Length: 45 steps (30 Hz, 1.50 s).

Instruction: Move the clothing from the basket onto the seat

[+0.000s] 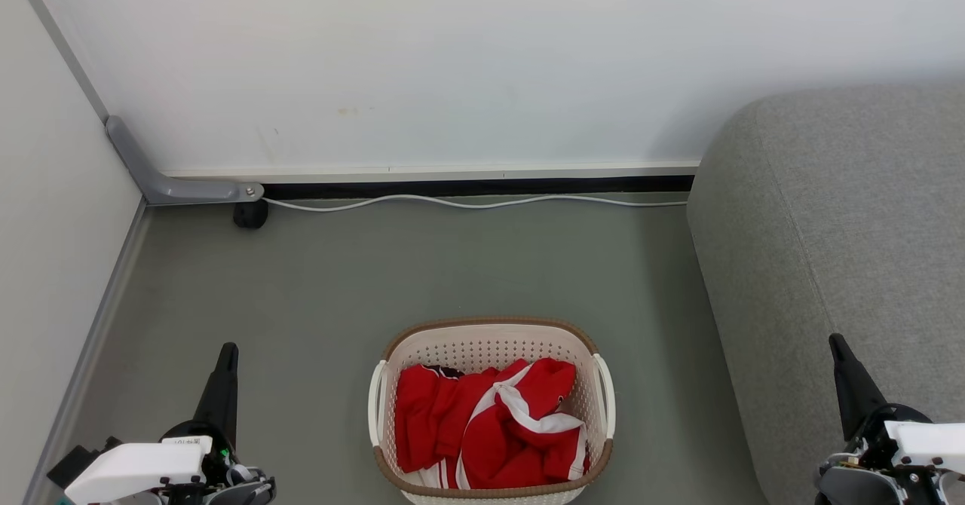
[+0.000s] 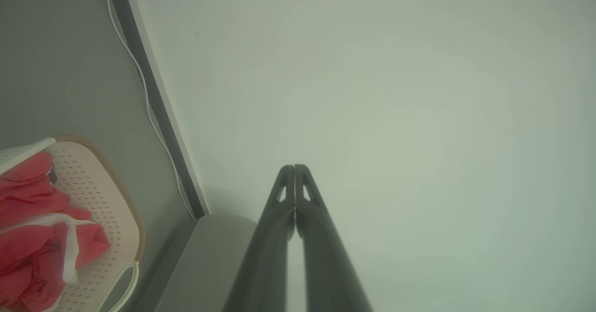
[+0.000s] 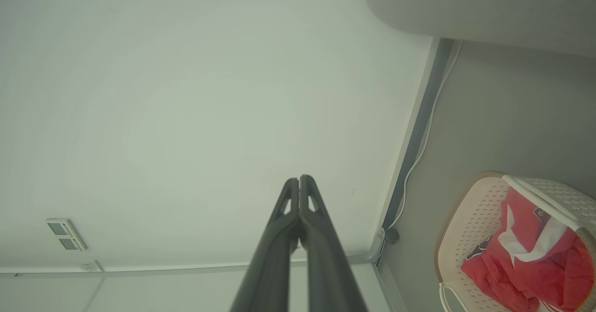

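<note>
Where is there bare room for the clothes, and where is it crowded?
The seat is bare on top, from the wall down to the right gripper. The floor between the basket and the white cable is free. Crowded: inside the basket, full of clothing.

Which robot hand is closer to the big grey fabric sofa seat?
Right. The right gripper overlaps the large grey fabric seat in the head view; the left gripper is on the far side of the cream perforated plastic basket.

Left arm and right arm low, apart — jaws closed, apparently empty.
</note>
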{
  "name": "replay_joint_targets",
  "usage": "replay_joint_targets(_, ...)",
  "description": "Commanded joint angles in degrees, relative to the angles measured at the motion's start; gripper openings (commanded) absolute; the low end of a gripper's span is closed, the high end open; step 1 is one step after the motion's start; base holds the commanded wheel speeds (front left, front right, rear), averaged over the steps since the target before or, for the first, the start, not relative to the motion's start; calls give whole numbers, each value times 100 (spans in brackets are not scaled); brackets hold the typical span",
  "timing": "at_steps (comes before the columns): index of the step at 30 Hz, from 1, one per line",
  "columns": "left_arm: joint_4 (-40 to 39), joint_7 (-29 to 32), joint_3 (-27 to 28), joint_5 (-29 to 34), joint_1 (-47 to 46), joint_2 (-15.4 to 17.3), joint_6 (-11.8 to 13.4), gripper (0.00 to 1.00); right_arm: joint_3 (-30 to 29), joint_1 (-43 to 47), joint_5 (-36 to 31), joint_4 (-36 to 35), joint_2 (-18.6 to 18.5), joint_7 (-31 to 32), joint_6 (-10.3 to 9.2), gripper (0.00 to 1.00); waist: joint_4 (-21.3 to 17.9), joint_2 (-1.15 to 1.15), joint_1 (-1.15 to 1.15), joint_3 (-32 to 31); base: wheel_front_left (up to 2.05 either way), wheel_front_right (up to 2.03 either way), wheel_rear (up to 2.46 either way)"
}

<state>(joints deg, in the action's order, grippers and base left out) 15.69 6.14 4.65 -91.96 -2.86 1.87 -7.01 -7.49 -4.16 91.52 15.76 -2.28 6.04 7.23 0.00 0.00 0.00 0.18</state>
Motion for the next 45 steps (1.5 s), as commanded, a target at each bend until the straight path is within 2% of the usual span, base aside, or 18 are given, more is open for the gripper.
replay_joint_targets(1, -167, 33, 184, -23, -332, 100, -47, 0, 99, -203, 67, -174, -60, 43, 25, 0, 0, 0, 0, 0, 0, 0, 0)
replay_joint_targets(12, -167, 33, 184, -23, -332, 100, -47, 0, 99, -203, 67, -174, -60, 43, 25, 0, 0, 0, 0, 0, 0, 0, 0)
replay_joint_targets(13, -1, 0, 0, 0, -1, 0, 0, 100, 1, -1, 1, -1, 0, 0, 0, 100, 0, 0, 0, 0, 0, 0, 0)
replay_joint_targets(20, 313, -31, -33, 7, 201, -120, 10, 100, 65, 130, -19, 295, 108, -14, -3, 100, -1, 0, 0, 23, 0, 0, 0)
replay_joint_targets(25, 319, -106, -83, 40, 121, -105, 8, 100, 131, 51, -66, 288, 80, -68, -2, 100, -4, 0, 13, 7, 0, 0, 0)
replay_joint_targets(29, 320, -181, -151, 105, 67, -74, 6, 100, 220, -7, -133, 288, 36, -149, -1, 100, -8, 0, 1, 24, 0, 0, 0)
replay_joint_targets(45, 364, -447, -340, 755, -176, 13, -1, 100, 540, -313, -672, 372, -149, -444, 3, 100, -20, 0, 0, 69, 0, 0, 0)
